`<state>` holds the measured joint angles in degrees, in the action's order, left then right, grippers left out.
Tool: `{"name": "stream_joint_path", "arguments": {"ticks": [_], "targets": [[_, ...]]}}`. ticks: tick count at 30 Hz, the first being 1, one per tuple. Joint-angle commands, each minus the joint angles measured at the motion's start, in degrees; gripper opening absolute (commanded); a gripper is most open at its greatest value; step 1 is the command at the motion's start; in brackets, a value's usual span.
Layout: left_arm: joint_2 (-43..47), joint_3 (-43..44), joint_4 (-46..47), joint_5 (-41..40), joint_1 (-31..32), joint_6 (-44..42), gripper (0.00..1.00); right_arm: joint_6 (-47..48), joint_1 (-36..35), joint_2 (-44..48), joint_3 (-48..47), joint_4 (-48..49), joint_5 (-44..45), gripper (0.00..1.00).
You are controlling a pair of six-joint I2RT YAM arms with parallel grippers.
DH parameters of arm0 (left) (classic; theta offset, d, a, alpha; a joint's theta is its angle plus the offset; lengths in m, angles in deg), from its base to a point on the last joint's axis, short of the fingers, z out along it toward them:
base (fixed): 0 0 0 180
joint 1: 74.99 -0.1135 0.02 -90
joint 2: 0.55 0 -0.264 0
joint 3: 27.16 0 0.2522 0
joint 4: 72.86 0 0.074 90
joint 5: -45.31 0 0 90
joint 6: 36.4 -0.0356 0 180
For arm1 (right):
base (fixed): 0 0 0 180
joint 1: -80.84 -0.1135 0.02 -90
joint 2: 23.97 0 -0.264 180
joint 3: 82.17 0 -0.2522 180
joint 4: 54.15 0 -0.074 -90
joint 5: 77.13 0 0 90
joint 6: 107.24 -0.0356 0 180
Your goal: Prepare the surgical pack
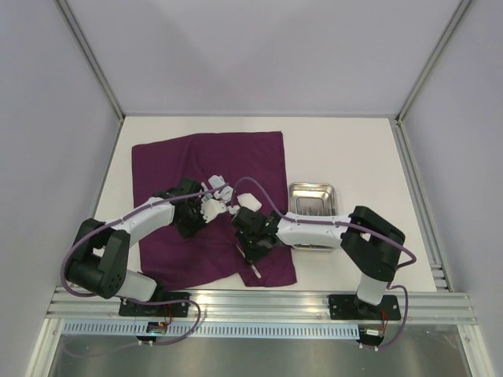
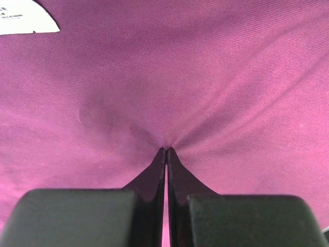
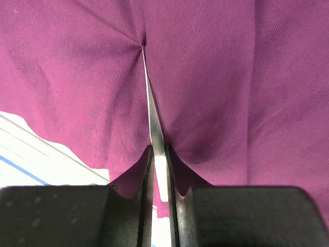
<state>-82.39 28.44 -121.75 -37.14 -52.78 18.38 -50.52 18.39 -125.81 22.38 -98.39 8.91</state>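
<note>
Status, judged early stage:
- purple cloth [image 1: 236,157] spread on bench [image 1: 354,157], centre-left of top frame.
- White gauze and packets [image 1: 222,191] heaped mid-cloth.
- steel tray [image 1: 313,185] off cloth, just right of it.
- Nothing folded or wrapped yet.

End effectors:
- Left end effector [image 2: 166,150] closed, apparently pinching cloth pucker.
- Right end effector [image 3: 158,150] clamped on thin metal instrument [image 3: 152,108], tip dimpling cloth. Scissors or tweezers: cannot tell.

Views:
- Wrist views alone show both grips.
- Top view alone shows tray and overall layout.
</note>
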Motion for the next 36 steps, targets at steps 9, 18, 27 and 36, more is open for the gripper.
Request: {"name": "stream_joint_path", "arguments": {"ticks": [9, 18, 27, 36], "targets": [[-4.1, -0.7, 1.7, -5.2, 0.1, 0.5, 0.00, -0.5, -0.1, 4.5, 2.6, -5.4, 2.0, 0.07], [-4.9, -1.8, 3.1, -9.4, -0.2, -0.5, 0.00, -0.7, -0.1, 7.1, 4.6, -5.0, 0.9, 0.00], [-3.5, -0.7, 1.5, -7.8, -0.5, -0.9, 0.00, 0.1, 0.0, 9.9, 4.4, -6.5, -0.5, 0.01], [0.5, -3.5, -0.5, -9.4, -3.0, -3.6, 0.00, 2.2, -0.1, 14.0, 4.3, -2.8, -8.8, 0.00]]}}
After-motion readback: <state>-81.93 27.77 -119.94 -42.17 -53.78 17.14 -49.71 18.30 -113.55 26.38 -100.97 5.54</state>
